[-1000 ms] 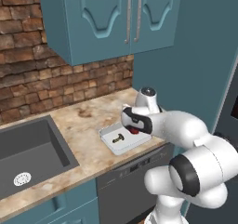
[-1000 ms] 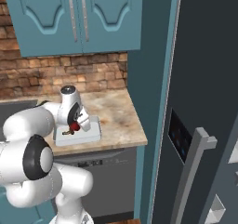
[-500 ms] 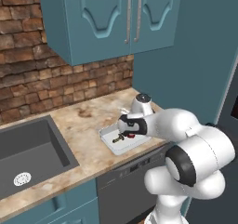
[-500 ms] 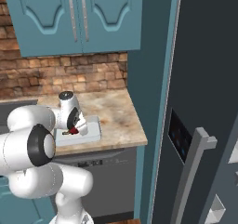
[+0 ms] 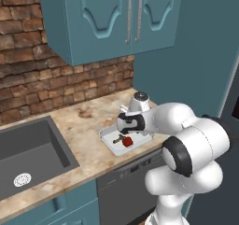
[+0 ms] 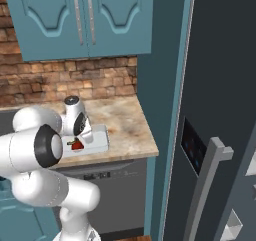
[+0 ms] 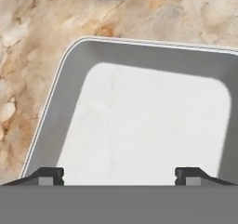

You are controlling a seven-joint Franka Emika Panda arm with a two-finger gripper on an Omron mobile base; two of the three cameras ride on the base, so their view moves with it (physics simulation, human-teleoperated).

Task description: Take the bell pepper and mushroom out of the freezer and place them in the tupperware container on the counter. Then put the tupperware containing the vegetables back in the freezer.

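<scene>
You will find nothing to read here: no words, labels, brand marks, numbers or signs stand on anything in these views. The dark panel (image 6: pixel 192 146) set in the freezer (image 6: pixel 220 85) door beside the bar handle (image 6: pixel 204 185) shows faint bluish patches, too blurred for you to make out as characters. The control strip (image 6: pixel 107 174) along the top of the dishwasher, below the counter (image 6: pixel 127 127) edge, carries tiny pale marks that you cannot resolve either. The tupperware container (image 7: pixel 69 102) on the counter is plain and unmarked.
</scene>
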